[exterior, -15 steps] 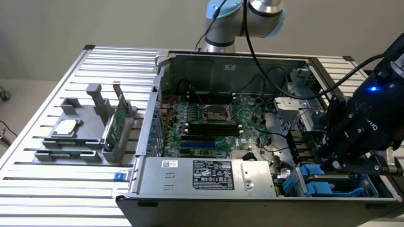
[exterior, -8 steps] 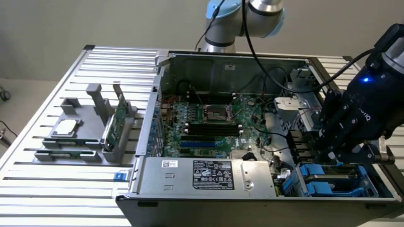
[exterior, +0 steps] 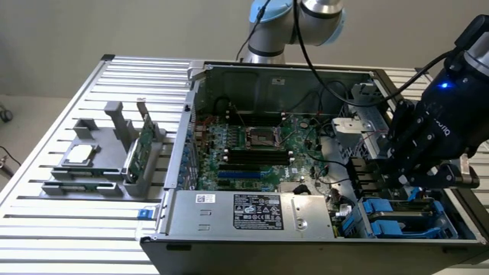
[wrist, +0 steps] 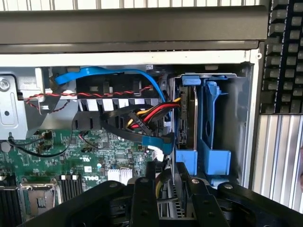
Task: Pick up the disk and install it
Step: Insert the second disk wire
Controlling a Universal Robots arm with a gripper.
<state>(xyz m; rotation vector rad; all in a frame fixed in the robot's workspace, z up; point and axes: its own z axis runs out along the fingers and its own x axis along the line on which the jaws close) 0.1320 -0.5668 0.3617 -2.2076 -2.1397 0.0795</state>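
Observation:
The disk (wrist: 185, 118) is seen edge-on in the wrist view, a dark slab with a blue carrier frame. It stands upright in the drive bay at the corner of the open computer case. My gripper (wrist: 168, 198) straddles its near end, and both black fingers (wrist: 142, 198) are open, clear of its sides. In the exterior view the gripper (exterior: 413, 182) hangs low over the blue drive bay (exterior: 401, 215) at the case's right front corner. The disk itself is visible there in front of the gripper.
An empty blue carrier slot (wrist: 213, 142) sits beside the disk. A bundle of red, yellow and blue cables (wrist: 142, 118) crowds the bay's other side. The motherboard (exterior: 252, 143) and power supply (exterior: 252, 212) fill the case. A grey fixture holding a silver chip (exterior: 80, 154) and a green card (exterior: 141, 149) stands on the slatted table.

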